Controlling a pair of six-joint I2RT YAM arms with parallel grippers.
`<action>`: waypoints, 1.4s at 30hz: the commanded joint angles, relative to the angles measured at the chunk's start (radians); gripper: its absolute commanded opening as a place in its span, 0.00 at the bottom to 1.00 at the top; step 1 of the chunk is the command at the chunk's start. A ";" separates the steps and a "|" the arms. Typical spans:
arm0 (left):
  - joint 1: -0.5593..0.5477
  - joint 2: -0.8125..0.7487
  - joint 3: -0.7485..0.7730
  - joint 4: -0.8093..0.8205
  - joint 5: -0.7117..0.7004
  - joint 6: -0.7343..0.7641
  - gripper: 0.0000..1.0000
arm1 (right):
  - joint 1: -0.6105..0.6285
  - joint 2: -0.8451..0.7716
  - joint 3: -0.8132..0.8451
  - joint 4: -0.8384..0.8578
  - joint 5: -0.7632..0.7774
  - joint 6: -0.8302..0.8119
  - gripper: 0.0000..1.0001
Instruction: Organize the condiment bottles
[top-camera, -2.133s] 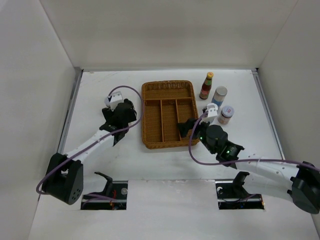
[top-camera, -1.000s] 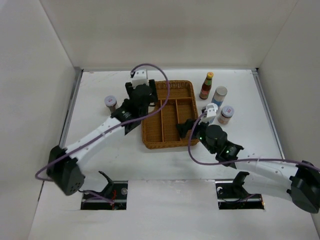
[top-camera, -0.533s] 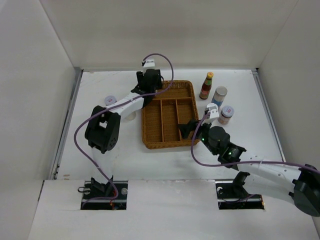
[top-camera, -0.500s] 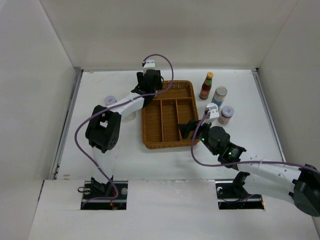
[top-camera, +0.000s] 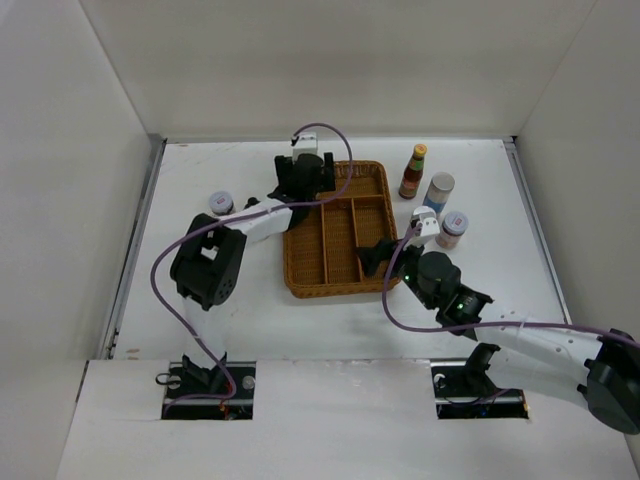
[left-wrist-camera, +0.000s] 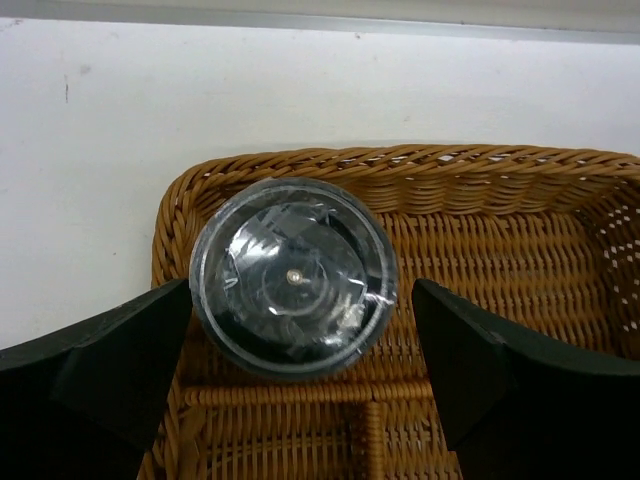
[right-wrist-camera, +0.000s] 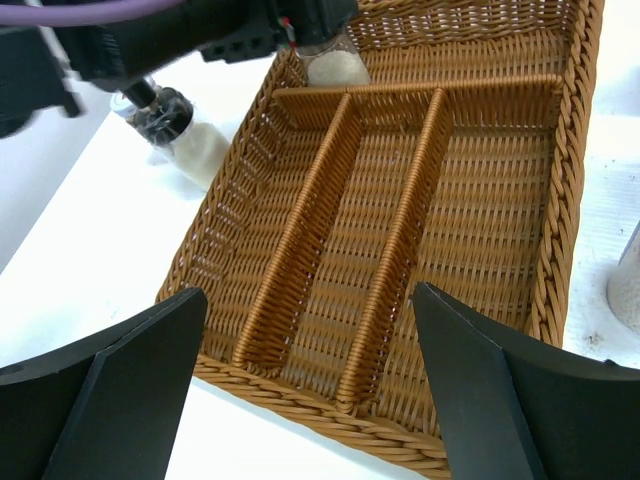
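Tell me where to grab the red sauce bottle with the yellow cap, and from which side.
Take the red sauce bottle by its narrow neck below the cap, probably coming down from above. It stands upright, with the blue-labelled cylinder close on its right and the wicker tray on its left, so a sideways approach looks cramped.

bright even light, soft shadows, glare on jar lid
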 joint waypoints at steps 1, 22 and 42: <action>-0.024 -0.203 -0.015 0.084 -0.019 0.033 0.95 | -0.007 -0.007 -0.001 0.047 0.004 0.009 0.91; 0.117 -0.535 -0.432 -0.100 -0.116 -0.074 0.87 | -0.007 0.014 0.003 0.051 -0.009 0.010 0.95; 0.124 -0.514 -0.441 -0.078 -0.176 -0.074 0.34 | -0.008 -0.001 -0.003 0.054 0.001 0.010 0.96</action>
